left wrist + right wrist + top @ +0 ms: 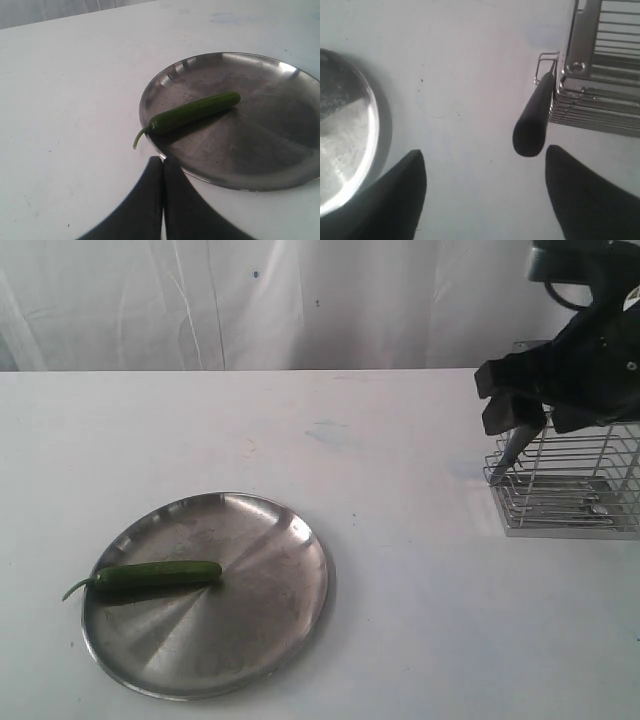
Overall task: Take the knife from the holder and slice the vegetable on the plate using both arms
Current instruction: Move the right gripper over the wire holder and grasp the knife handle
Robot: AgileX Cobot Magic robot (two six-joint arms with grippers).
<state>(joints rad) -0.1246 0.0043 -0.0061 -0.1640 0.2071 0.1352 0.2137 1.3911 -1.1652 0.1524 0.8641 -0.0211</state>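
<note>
White surface [400, 540], faintly smudged near its far middle. Directly on it: a round steel plate [260, 630] at the near left, and a wire holder [570, 490] at the far right edge. The two stand well apart, with bare surface between them.

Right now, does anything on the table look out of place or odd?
Only slightly: the cucumber lies at the plate's edge, its stem hanging over the rim. The knife leans out of the holder.
</note>
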